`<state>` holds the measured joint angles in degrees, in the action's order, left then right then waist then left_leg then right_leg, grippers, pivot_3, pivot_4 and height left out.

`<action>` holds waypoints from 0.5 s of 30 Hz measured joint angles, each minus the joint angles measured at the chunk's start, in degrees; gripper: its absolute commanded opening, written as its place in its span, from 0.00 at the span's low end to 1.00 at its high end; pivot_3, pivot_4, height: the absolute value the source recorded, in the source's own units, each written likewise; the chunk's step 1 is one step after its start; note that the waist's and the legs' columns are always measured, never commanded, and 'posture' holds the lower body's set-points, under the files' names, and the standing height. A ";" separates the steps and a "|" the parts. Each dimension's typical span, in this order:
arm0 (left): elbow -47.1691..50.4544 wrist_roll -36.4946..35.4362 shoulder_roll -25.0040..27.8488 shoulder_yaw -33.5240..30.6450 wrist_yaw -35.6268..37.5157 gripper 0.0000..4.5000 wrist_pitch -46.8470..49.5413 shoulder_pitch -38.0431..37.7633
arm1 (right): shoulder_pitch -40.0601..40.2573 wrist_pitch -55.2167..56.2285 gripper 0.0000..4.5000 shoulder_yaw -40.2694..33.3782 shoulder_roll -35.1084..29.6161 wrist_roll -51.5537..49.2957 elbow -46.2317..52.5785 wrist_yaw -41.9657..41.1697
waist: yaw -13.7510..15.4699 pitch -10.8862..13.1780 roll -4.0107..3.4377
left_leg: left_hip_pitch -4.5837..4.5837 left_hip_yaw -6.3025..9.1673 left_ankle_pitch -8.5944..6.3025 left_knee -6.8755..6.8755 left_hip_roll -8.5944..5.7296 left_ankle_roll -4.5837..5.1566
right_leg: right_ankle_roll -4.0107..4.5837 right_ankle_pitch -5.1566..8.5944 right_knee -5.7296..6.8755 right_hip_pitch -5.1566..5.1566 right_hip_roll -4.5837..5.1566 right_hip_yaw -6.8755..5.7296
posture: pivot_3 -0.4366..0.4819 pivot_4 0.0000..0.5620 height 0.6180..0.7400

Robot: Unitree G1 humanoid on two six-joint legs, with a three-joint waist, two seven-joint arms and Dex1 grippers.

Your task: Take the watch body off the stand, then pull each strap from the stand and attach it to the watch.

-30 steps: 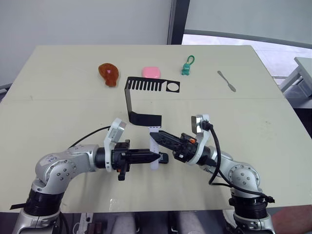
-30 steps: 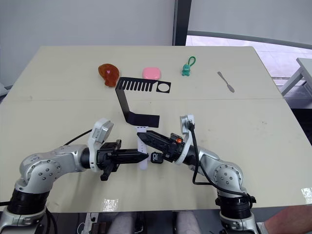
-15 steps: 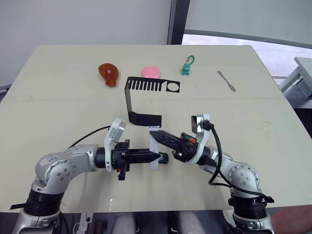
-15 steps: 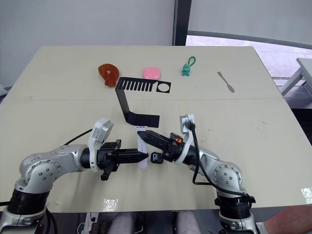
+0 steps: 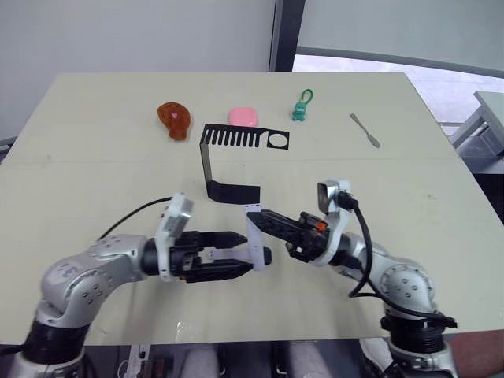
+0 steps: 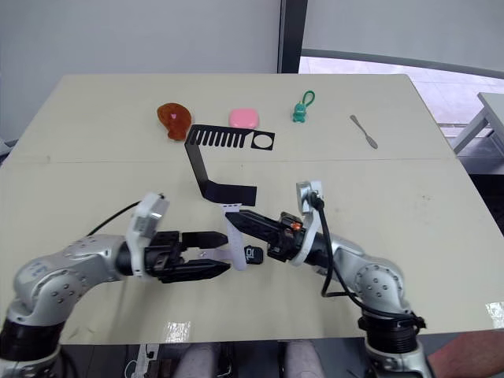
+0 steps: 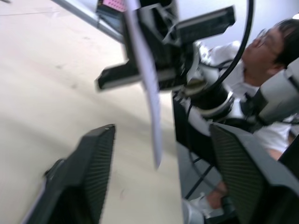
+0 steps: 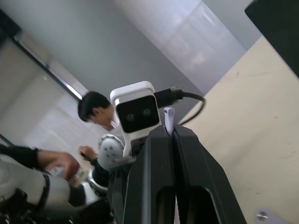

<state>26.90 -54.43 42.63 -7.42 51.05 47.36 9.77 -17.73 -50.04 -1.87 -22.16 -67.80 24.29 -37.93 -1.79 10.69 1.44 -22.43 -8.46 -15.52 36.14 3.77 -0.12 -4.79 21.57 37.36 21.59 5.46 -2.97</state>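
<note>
Bright even daylight; left wrist view blurred.

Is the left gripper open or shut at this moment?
Open. The left gripper has its two black fingers spread, and the strap, pinched by the shut right gripper, hangs in the gap between them, untouched.
</note>
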 measured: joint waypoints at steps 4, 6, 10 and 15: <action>-1.69 4.88 4.76 -6.68 3.26 0.99 -5.96 -6.23 | 2.97 6.80 0.00 0.29 -9.27 10.58 3.38 -8.15 | 0.15 -0.01 0.01 | -0.01 0.00 -0.06 -0.04 0.00 0.01 | 0.00 0.00 -0.17 -0.04 0.00 -0.02 | 0.48 0.27 1.00; -5.51 10.23 6.45 -9.49 5.79 0.99 -12.75 -9.83 | 5.85 11.55 0.00 -0.44 -11.21 15.08 3.39 -10.89 | 0.13 0.00 0.00 | -0.01 -0.04 -0.07 -0.09 -0.01 0.02 | 0.00 0.00 -0.24 -0.03 0.00 -0.03 | 0.48 0.27 1.00; -17.90 20.55 7.27 -16.92 8.45 0.99 -28.16 -14.51 | 12.83 19.65 0.00 -4.76 -16.23 22.53 2.41 -15.47 | 0.21 0.00 0.01 | -0.08 -0.04 -0.25 -0.09 0.01 0.20 | 0.00 0.00 -0.41 -0.04 0.01 -0.08 | 0.48 0.27 1.00; -21.78 23.31 6.53 -22.80 10.26 0.99 -36.07 -19.40 | 20.76 26.66 0.00 -9.17 -19.08 28.21 0.19 -18.95 | 0.17 -0.01 0.03 | -0.11 -0.09 -0.37 -0.06 -0.02 0.26 | -0.02 -0.01 -0.53 -0.12 0.16 -0.09 | 0.48 0.27 1.00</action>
<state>5.12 -31.12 49.17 -30.22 61.30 11.29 -9.63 3.04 -23.38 -11.04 -41.23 -39.59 24.48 -56.88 -1.62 10.68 1.47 -22.54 -8.55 -15.89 36.08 3.75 0.14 -4.82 21.56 36.83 21.47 5.62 -3.05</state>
